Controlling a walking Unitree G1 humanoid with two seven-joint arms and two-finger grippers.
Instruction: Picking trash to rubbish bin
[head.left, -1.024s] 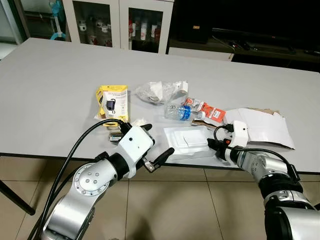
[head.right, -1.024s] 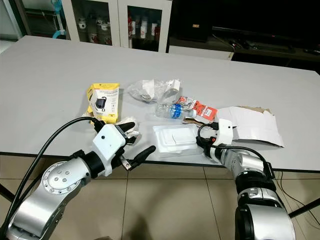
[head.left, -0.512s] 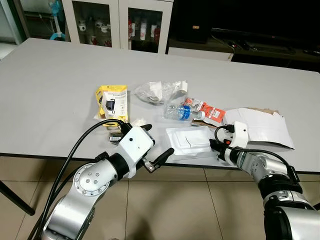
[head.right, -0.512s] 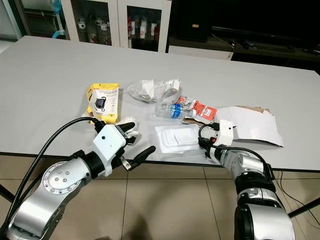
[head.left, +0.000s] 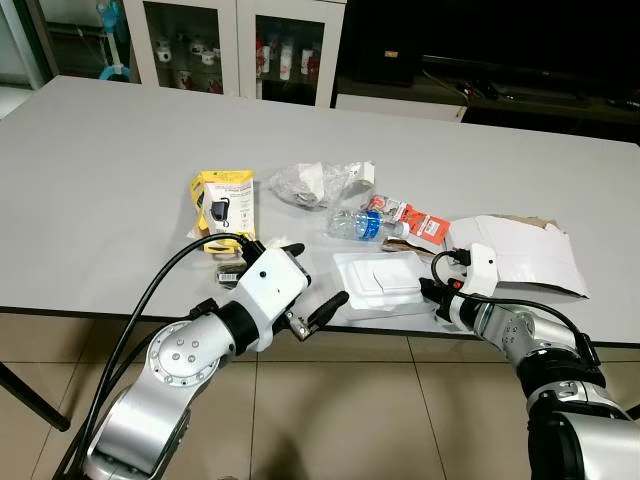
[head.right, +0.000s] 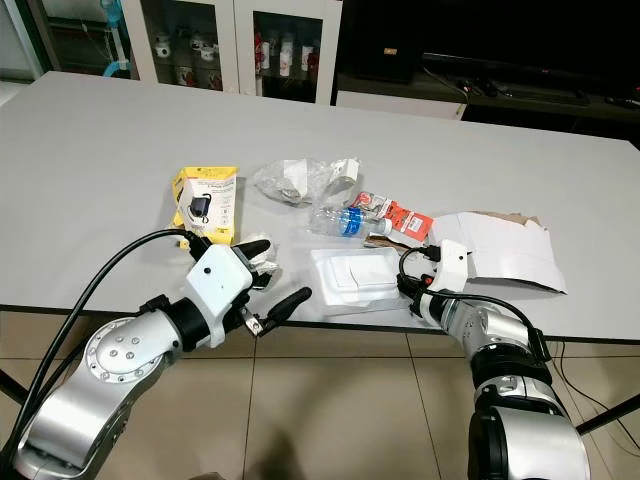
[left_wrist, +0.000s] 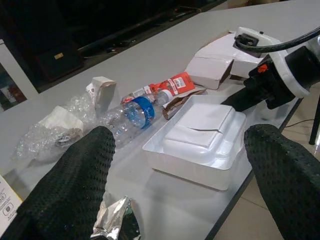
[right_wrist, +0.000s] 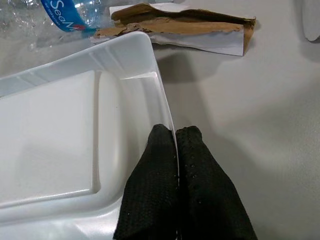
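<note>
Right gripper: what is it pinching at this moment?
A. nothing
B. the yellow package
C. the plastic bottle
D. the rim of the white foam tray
D: the right gripper has its two black fingers closed on the white foam tray's thin edge.

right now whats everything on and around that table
foam tray: 1, white, near table edge, its rim pinched by the right pincer
plastic bottle: 1, clear with blue label, lying behind the tray
crumpled plastic wrap: 1, clear, behind the bottle
red wrapper: 1, red-white, right of the bottle
yellow package: 1, yellow, left side
torn cardboard envelope: 1, white-brown, right side
foil scrap: 1, silver, near the left pincer
table: 1, grey
cabinet: 1, glass-doored, behind the table
left pincer: open, at the table edge
right pincer: shut on the tray rim
</note>
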